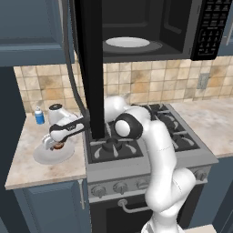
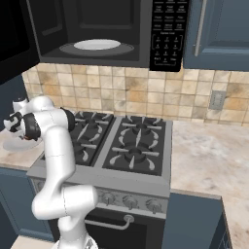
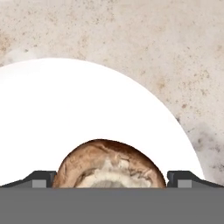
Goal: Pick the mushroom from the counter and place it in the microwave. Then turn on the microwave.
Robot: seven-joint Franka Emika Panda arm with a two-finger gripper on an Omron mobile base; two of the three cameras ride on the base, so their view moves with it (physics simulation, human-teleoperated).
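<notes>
The mushroom (image 3: 109, 164), brown with a pale tan centre, lies on a white plate (image 3: 87, 109) on the beige marbled counter (image 3: 153, 39). In the hand view my gripper (image 3: 111, 178) is open, and its two dark fingertips (image 3: 41, 178) stand on either side of the mushroom, close above the plate. From the left base camera my gripper (image 1: 55, 144) hangs low over the plate (image 1: 48, 156), with the mushroom (image 1: 58, 146) a small brown spot under it. The microwave (image 1: 150, 27) hangs above the stove with its door (image 1: 88, 68) swung open and a white plate on a dark grey turntable inside.
A small blue bottle (image 1: 39, 116) with a white cap stands at the back of the counter, behind the plate. The black gas stove (image 1: 136, 132) lies right of the plate. The microwave's keypad (image 2: 168, 34) is at its right. More counter (image 2: 214, 151) stretches right of the stove.
</notes>
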